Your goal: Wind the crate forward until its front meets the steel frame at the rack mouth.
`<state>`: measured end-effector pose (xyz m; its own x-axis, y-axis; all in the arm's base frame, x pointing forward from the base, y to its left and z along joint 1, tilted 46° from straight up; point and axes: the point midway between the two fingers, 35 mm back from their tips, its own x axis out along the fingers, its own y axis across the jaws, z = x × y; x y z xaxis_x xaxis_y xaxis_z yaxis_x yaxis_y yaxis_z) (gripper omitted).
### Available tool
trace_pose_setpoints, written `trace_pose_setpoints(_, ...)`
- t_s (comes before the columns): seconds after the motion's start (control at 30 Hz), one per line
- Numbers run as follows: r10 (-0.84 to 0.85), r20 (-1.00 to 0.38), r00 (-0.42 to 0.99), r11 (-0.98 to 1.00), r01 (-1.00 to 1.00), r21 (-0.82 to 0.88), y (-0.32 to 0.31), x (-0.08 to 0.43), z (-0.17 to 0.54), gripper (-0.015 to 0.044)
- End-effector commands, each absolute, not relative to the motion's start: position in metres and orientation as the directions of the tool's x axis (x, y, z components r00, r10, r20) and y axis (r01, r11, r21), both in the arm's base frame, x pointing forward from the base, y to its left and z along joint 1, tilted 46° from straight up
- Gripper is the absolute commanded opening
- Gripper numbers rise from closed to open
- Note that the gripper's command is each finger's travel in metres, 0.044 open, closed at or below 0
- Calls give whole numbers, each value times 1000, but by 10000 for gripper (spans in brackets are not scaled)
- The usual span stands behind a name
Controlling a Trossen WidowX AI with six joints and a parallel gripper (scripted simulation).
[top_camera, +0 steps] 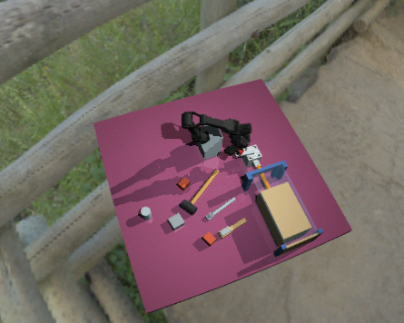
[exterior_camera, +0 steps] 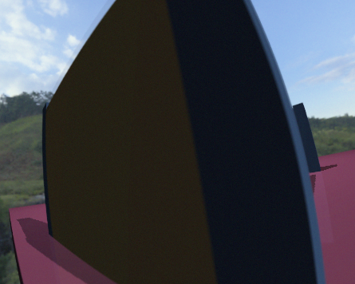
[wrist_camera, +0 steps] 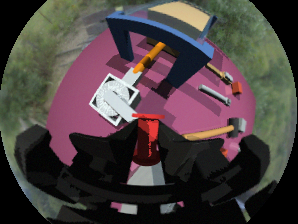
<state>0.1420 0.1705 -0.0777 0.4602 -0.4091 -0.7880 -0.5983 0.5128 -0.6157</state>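
The tan crate [top_camera: 286, 213] [exterior_camera: 120, 140] [wrist_camera: 185, 15] sits inside the clear-panelled cubby and looks flat. A gap shows between its front and the blue steel frame [top_camera: 268, 169] [wrist_camera: 121, 42]. An orange strap [top_camera: 264, 178] [wrist_camera: 149, 58] runs from the crate under the frame to the white winch [top_camera: 254, 153] [wrist_camera: 103, 96]. The handle's pale arm [wrist_camera: 120, 106] lies across the winch top; its key and the hole are hidden. My gripper [top_camera: 239, 151] [wrist_camera: 148, 137] is shut on the handle's upright red grip, beside the winch. The crate fills most of the exterior view.
A hammer [top_camera: 204, 188], a wrench [top_camera: 222, 209], a brush [top_camera: 231, 228], two orange blocks [top_camera: 183, 183] [top_camera: 209, 239], a grey block [top_camera: 176, 221] and a white cylinder [top_camera: 145, 212] lie or stand beside the cubby. A grey box [top_camera: 211, 146] stands under the arm.
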Motion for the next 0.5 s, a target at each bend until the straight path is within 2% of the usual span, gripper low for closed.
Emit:
trace_pose_setpoints(0.0, -415, -786, 459, 516, -593, -619, 169, 149, -79, 0)
trace_pose_setpoints(0.47, -415, -785, 460, 515, -592, -619, 173, 166, -79, 0)
